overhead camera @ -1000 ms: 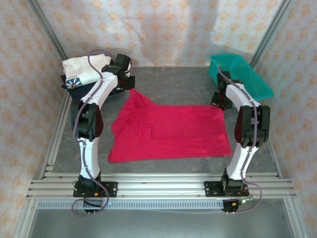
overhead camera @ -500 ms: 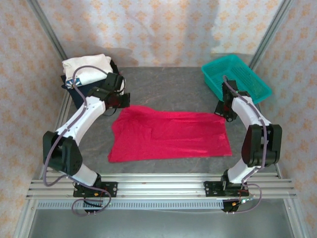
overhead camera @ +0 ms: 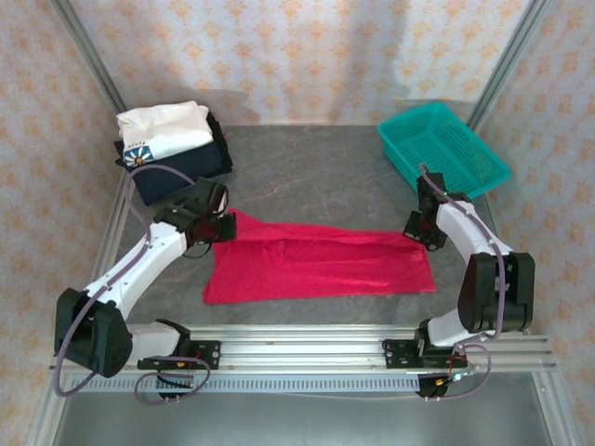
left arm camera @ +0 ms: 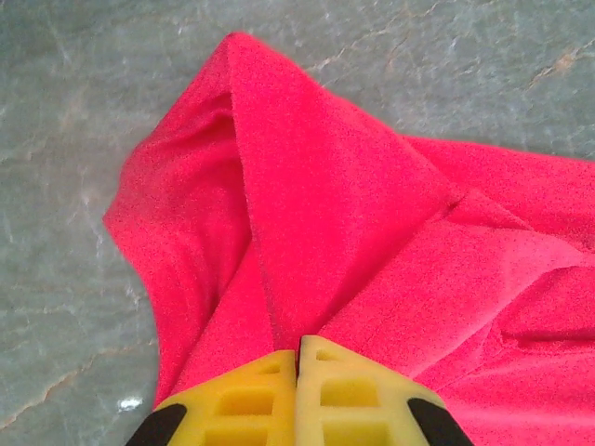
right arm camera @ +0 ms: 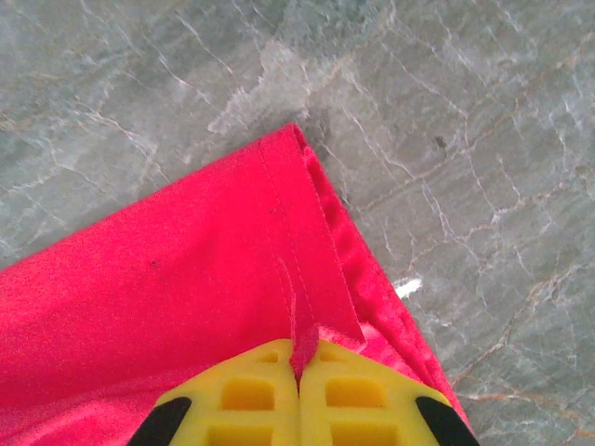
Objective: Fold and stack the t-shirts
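Red t-shirt (overhead camera: 321,265) lies spread low across the table centre. Left gripper (left arm camera: 297,346) is pinched shut on its far-left corner, right gripper (right arm camera: 299,358) on the far-right hem corner. White t-shirt (overhead camera: 163,128) sits atop navy t-shirt (overhead camera: 186,165), far left.

Overhead: high behind the near edge of the table (overhead camera: 316,158), facing its far edge. Wrist views: close, angled down, each sharing one red t-shirt (overhead camera: 316,265) corner with overhead.
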